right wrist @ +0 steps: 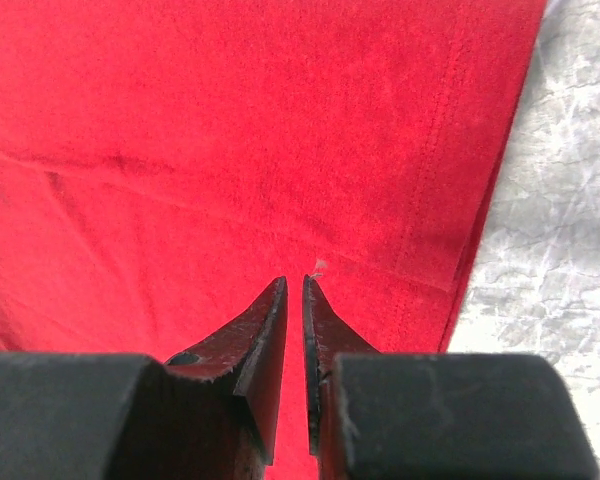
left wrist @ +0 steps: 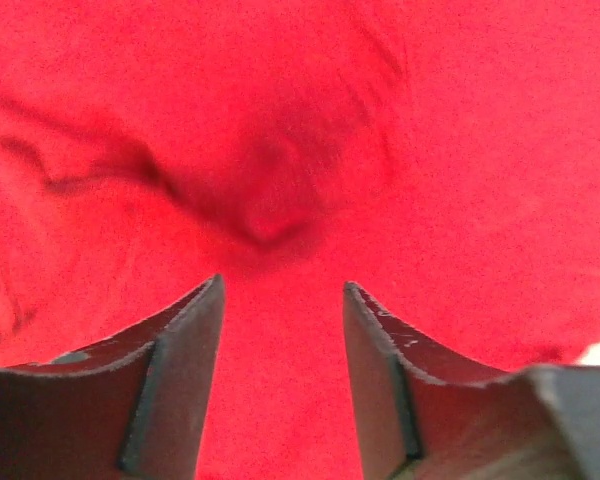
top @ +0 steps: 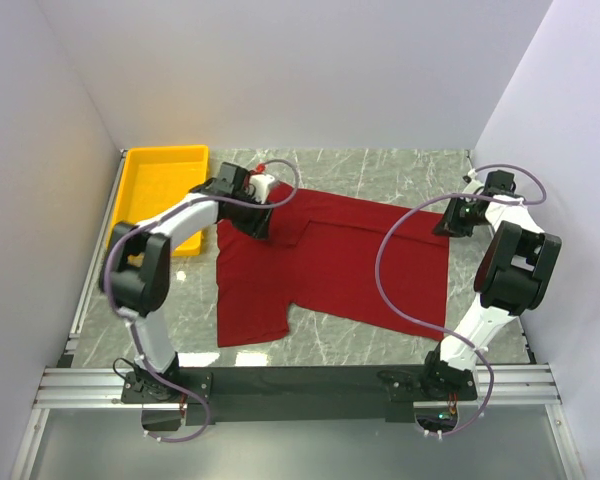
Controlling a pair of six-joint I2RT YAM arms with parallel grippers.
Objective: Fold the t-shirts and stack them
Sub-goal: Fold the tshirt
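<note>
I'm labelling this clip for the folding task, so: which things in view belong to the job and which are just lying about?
Part of the job: dark red t-shirt, left gripper, right gripper.
Just lying about: yellow tray.

Left arm (top: pixel 170 240) extends toward the far-left part of the table (top: pixel 380 170). Left gripper (left wrist: pixel 283 288) faces down, jaws apart. Right arm (top: pixel 510 270) is folded along the right edge. Right gripper (right wrist: pixel 293 282) faces down, jaws nearly closed with a slim gap.
</note>
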